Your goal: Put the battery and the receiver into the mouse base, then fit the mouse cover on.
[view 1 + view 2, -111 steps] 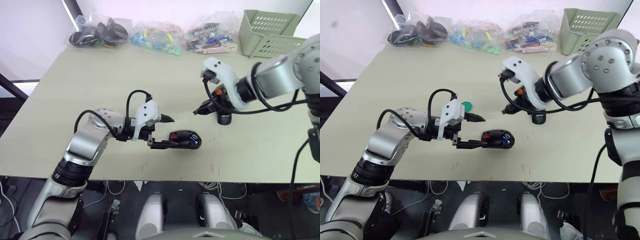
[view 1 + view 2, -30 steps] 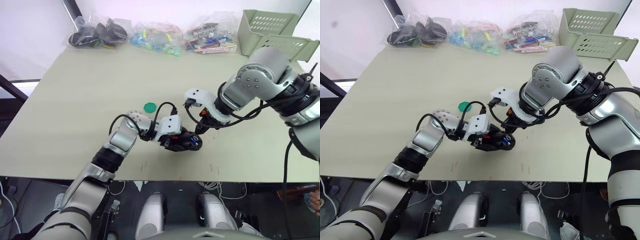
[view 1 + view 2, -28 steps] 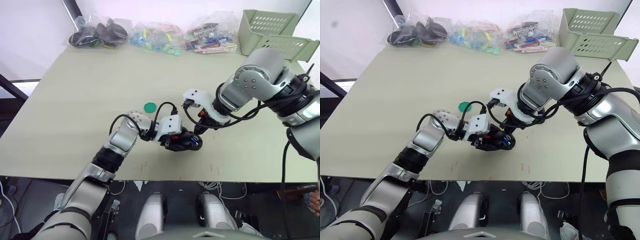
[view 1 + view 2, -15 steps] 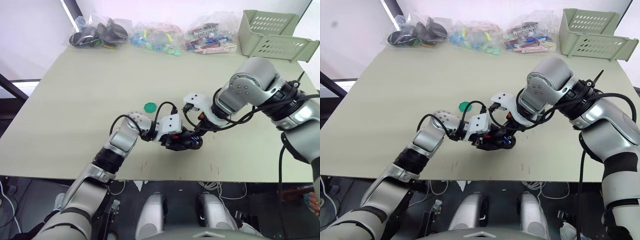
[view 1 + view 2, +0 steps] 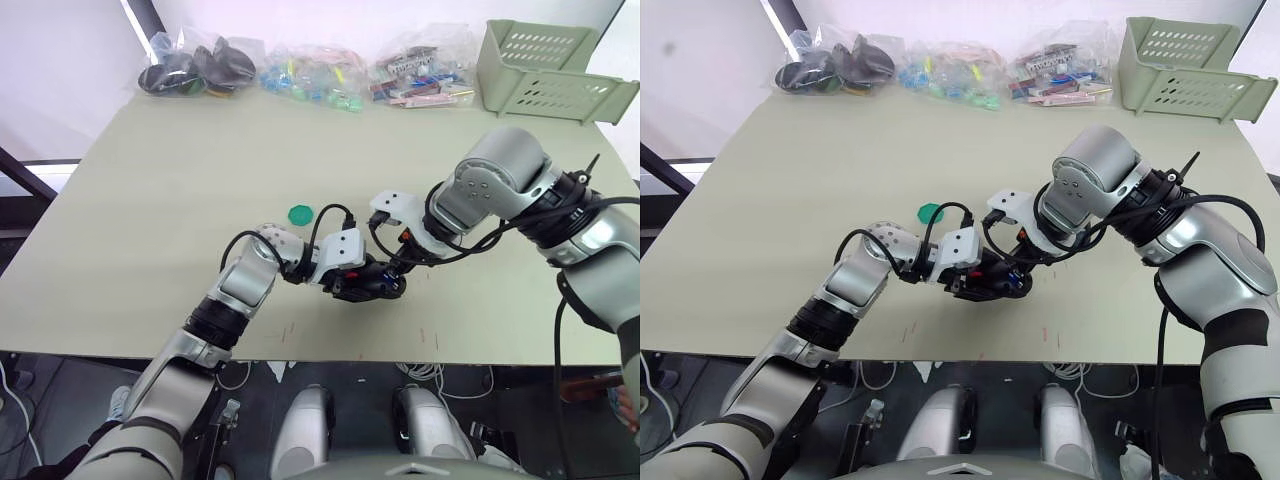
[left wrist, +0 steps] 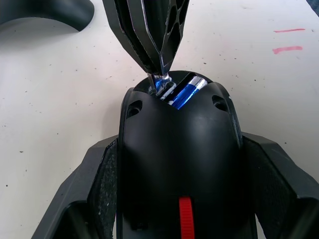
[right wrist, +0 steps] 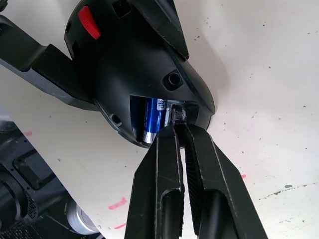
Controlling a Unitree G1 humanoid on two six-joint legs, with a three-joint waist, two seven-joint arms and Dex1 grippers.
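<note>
My left pincer (image 6: 179, 199) clamped the base (image 6: 179, 149) on the desk (image 5: 150, 200); battery (image 7: 152, 119) already seated. Right pincer (image 7: 179, 127) pinched the receiver (image 7: 178, 115) at its slot. Next: push in, release.

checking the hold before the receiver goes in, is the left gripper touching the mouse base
Touching. In the left wrist view the left gripper's two fingers press against both sides of the mouse base, no gap showing.

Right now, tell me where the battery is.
The battery lies in the mouse base's open compartment, beside the right gripper's tips; the left gripper clamps the base.
</note>
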